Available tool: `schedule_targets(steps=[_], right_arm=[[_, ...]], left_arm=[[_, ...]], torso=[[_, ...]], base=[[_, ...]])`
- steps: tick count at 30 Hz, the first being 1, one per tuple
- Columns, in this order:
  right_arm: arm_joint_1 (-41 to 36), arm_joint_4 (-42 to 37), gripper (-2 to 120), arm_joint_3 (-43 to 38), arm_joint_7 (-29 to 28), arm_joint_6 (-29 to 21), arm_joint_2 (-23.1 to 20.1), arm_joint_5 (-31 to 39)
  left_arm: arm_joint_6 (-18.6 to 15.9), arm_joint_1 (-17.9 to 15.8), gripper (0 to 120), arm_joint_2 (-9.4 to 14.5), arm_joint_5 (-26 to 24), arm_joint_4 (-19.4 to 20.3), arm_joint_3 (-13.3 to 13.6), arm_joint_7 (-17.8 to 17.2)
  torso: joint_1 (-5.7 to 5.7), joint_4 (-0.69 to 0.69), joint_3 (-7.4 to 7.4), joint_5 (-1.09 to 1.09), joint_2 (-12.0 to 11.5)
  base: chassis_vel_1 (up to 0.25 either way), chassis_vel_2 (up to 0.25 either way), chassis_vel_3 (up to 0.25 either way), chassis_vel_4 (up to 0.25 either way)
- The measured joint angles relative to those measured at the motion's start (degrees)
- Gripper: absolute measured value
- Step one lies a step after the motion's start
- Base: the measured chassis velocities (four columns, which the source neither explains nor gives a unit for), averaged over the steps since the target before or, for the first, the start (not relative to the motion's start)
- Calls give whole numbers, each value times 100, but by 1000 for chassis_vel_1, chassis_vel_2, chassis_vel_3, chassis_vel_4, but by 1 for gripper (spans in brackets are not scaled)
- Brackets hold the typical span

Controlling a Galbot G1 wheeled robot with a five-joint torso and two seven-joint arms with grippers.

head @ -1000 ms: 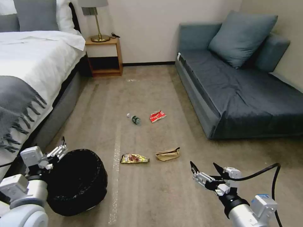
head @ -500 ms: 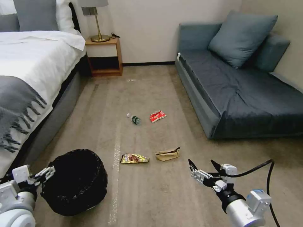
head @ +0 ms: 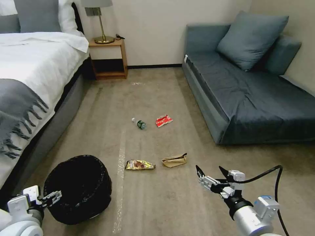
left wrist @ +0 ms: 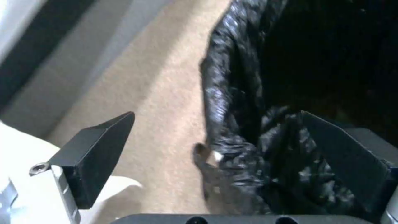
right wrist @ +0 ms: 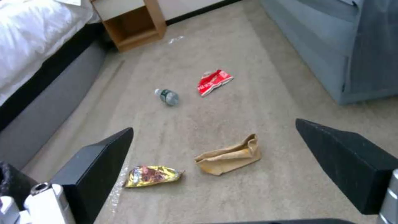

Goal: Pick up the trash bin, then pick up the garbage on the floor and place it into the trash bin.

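Observation:
The trash bin [head: 78,188], low, round and lined with crinkly black plastic, stands on the carpet at the lower left. My left gripper [head: 54,196] is open at its near-left rim. In the left wrist view the gripper [left wrist: 215,115] straddles the bin rim [left wrist: 232,93], one finger outside and one inside. The garbage lies on the floor ahead: a clear bottle [head: 140,123], a red-white wrapper [head: 163,120], a gold wrapper [head: 139,164] and a brown paper bag [head: 174,160]. My right gripper [head: 210,170] hovers open and holds nothing, right of the paper bag [right wrist: 229,155].
A bed [head: 29,75] with a grey throw runs along the left. A blue-grey sofa [head: 249,95] lines the right side. A wooden nightstand [head: 108,59] with a lamp stands at the back wall. Open carpet lies between bed and sofa.
My left gripper has dropped and drawn back from above the bin's left rim down to its near-left edge. The right gripper has sunk slightly. Bin and litter have not moved.

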State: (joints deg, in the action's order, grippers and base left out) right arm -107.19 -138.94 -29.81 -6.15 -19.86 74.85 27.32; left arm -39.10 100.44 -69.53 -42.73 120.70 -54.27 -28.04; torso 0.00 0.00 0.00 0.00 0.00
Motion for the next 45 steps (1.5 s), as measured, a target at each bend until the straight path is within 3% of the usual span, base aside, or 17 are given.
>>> schedule_targets(steps=[7,14,20,28,36,43,45], right_arm=[[-47,-53,100,-55,-10,14,14,-4],[-52,-54,100,-65,-32,14,61,-32],[-43,-28,100,-75,-51,12,93,-51],[-32,16,100,-71,-80,-5,174,-67],[-39,10,100,-41,-84,-2,223,-67],[-83,-44,100,-4,-88,108,249,-50],[-115,-94,100,22,-116,136,278,-42]], left_arm=[[-281,-349,100,-6,-733,-327,68,-242],[-322,-628,100,1,-1520,-619,71,-415],[-286,-823,95,8,-1672,-874,55,-458],[-240,-975,74,10,-1602,-1036,111,-426],[32,-882,43,-18,-1264,-1067,133,-90],[322,-680,19,-115,-1030,-641,167,-66],[691,-555,8,-155,-730,-444,184,-135]], torso=[[0,0,0,0,0],[0,0,0,5,0],[0,4,-2,16,1],[-1,3,-2,9,2],[0,-1,0,-2,0],[1,-6,3,-21,-2],[1,-10,3,-22,-2]], base=[[0,0,0,0],[0,0,0,0],[0,0,0,0],[0,0,0,0],[0,0,0,0],[0,0,0,0],[0,0,0,0]])
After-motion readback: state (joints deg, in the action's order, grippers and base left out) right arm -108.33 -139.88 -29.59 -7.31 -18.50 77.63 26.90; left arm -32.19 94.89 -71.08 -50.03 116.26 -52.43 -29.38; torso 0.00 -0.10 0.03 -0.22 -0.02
